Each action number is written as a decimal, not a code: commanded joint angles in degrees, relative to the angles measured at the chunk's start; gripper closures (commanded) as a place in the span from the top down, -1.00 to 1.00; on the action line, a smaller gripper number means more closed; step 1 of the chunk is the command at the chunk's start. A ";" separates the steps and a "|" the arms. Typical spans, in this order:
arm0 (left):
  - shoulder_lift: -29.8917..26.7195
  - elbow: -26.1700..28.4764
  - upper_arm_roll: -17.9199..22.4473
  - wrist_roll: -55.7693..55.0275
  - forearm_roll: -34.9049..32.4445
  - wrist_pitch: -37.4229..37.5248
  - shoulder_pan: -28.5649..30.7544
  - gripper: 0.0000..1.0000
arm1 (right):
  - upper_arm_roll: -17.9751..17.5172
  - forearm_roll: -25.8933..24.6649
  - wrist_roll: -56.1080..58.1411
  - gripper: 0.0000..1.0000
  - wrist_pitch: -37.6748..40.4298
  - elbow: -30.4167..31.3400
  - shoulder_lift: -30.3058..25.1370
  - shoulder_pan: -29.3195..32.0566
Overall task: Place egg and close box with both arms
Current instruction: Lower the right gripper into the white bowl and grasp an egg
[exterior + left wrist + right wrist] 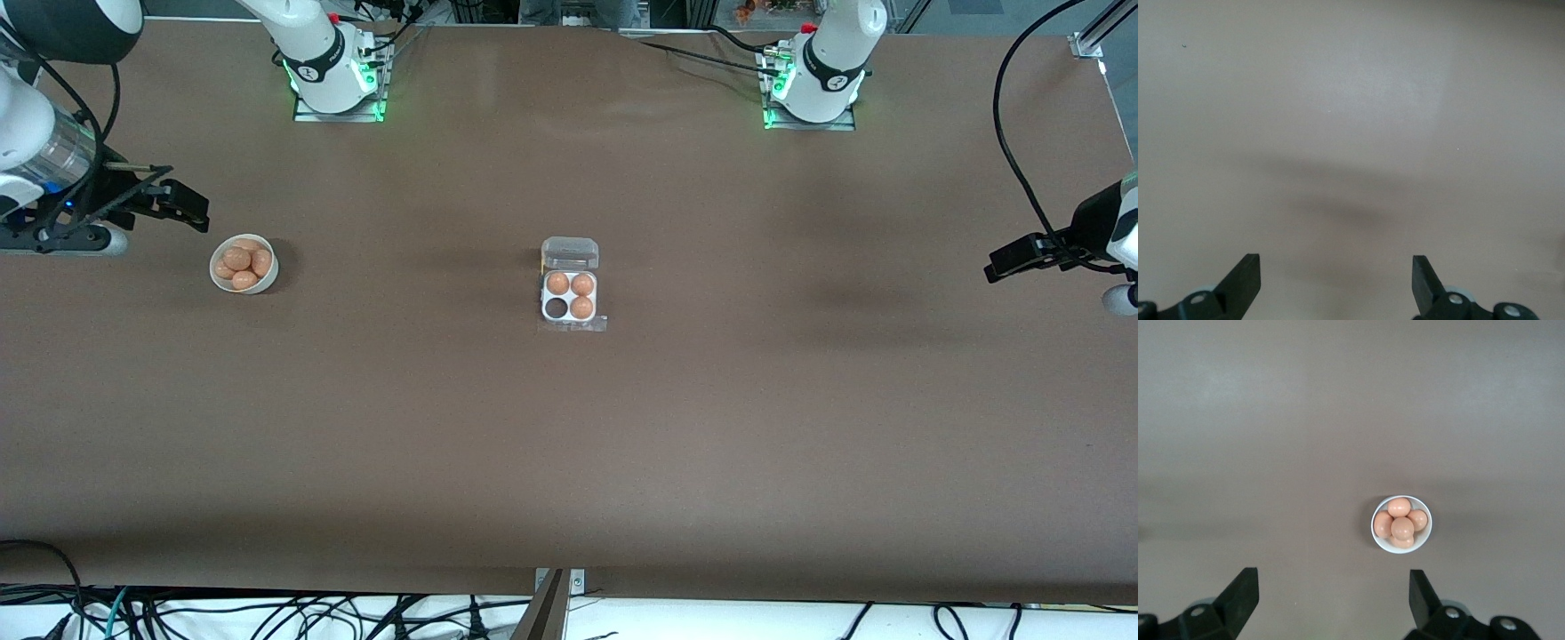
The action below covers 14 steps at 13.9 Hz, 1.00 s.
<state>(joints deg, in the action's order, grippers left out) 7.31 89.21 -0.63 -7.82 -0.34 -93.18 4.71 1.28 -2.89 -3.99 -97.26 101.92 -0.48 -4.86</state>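
The box (570,297), a white four-cell tray, sits mid-table with its clear lid (570,253) folded open. Three brown eggs (570,285) fill its cells and one cell (556,308) is empty. A round white bowl (244,264) holding several brown eggs (1401,524) stands toward the right arm's end. My right gripper (182,204) hangs open and empty in the air beside that bowl (1401,524), its fingers (1243,590) spread wide. At the left arm's end my left gripper (1009,260) hovers open over bare table, fingers (1247,277) wide apart, nothing between them.
Brown table surface (569,427) spreads all round the box and bowl. Both arm bases (333,67) stand along the table edge farthest from the front camera. Cables (267,613) lie off the nearest edge.
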 commanded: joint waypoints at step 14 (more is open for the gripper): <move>1.12 -1.67 -0.42 0.88 -1.94 0.72 0.21 1.00 | 10.06 -3.51 11.02 1.00 -33.95 32.29 5.47 0.46</move>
<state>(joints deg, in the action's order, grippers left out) 7.46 89.21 -0.66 -7.79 -0.34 -93.18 4.71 11.31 -4.15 6.10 -129.21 133.86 2.51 -4.64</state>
